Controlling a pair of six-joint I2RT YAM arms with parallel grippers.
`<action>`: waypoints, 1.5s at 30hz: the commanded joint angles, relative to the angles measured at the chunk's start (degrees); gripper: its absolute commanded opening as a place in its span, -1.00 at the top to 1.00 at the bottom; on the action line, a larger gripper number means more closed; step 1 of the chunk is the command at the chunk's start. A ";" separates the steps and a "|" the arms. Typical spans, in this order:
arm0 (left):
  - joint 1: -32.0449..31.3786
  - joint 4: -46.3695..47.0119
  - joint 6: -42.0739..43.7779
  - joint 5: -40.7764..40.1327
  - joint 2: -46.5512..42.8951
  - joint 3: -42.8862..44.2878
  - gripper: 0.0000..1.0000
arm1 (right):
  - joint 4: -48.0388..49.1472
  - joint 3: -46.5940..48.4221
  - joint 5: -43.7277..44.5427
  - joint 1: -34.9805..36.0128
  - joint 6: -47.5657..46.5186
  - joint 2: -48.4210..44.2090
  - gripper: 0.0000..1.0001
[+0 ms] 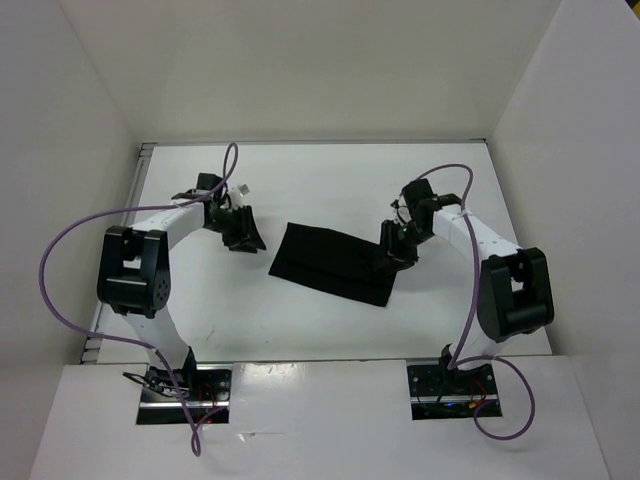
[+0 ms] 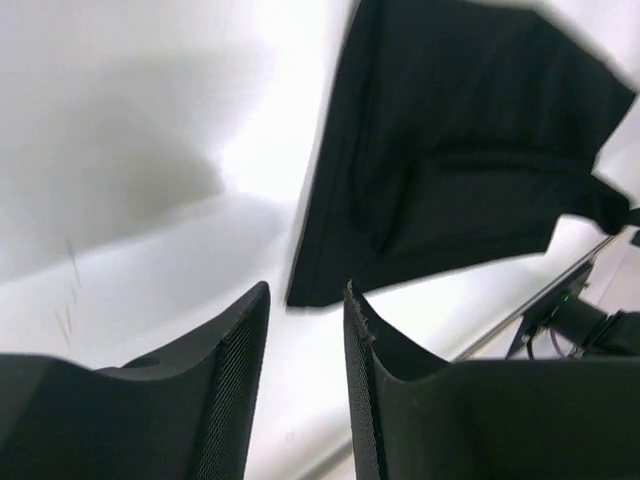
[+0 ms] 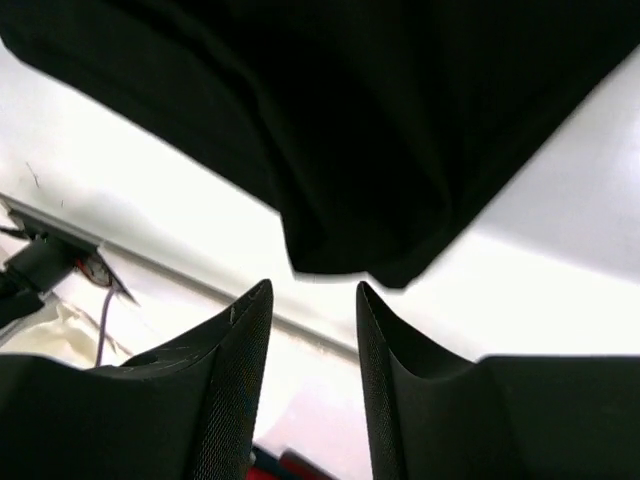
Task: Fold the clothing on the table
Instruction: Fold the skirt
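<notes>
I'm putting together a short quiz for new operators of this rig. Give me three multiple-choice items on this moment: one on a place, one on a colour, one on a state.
1. Where does the cloth lie on the table?
A. Between the left gripper and the right gripper
B. Left of both
C. Hanging over the far edge

2. What colour is the cloth?
A. White
B. Red
C. Black

3. How is the left gripper?
A. Shut on the cloth
B. Open, holding nothing
C. Shut on a cable

Answers:
1 A: the top view shows the left gripper off the cloth's left side and the right gripper at its right edge.
2 C: it is dark against the white table.
3 B: its wrist view shows the jaws apart with nothing between them.
</notes>
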 commanded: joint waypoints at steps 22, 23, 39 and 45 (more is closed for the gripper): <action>-9.02 -5.80 1.88 18.62 21.10 37.42 1.00 | 13.75 15.40 -4.07 4.06 6.96 12.09 1.00; -10.07 -6.32 2.49 18.01 22.41 37.42 1.00 | 14.28 15.40 -4.07 4.58 7.49 13.57 1.00; -13.68 -7.56 4.69 10.28 28.14 31.27 1.00 | 17.63 16.45 -5.66 8.89 8.02 24.13 1.00; -14.21 -7.56 4.07 7.02 31.21 31.79 1.00 | 19.29 15.31 -5.66 9.95 8.02 24.66 1.00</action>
